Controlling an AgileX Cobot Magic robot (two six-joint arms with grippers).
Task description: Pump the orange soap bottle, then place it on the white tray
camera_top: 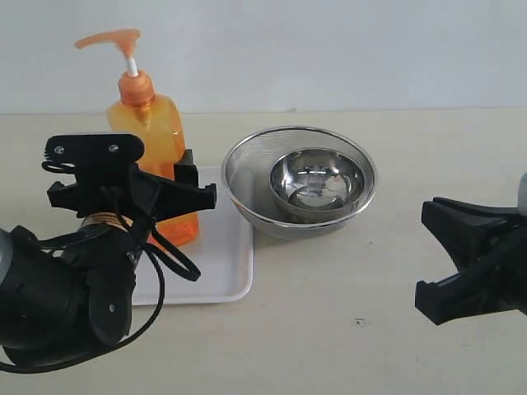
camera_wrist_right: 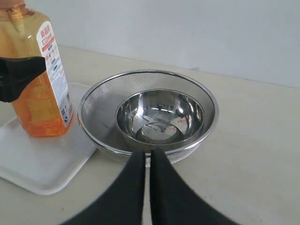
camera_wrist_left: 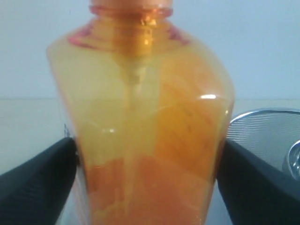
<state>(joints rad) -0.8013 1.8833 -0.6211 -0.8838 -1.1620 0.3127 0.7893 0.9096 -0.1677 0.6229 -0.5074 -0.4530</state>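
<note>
The orange soap bottle (camera_top: 155, 136) stands upright on the white tray (camera_top: 224, 271), toward the tray's far side, and the right wrist view shows its base resting flat on the tray floor. The left gripper (camera_wrist_left: 147, 180) is clamped on the bottle's body. In the left wrist view its black fingers (camera_wrist_left: 33, 187) press against both side walls with no gap showing. The right gripper (camera_wrist_right: 147, 176) hangs well apart from the bottle over the bare surface (camera_top: 370, 329). Its jaws are together with nothing between them, and they point toward the wire-mesh strainer (camera_top: 244, 169), which holds a smaller steel bowl (camera_top: 318, 185) and sits just beside the tray. The orange pump head (camera_top: 111, 39) is fully raised on its white stem and nothing touches it, so the pictures cannot settle whether the pumping has been done. The placing looks all but finished, since the bottle is already bearing on the tray. What seems left is for the left gripper to let go and back off without tipping the tall bottle.
</note>
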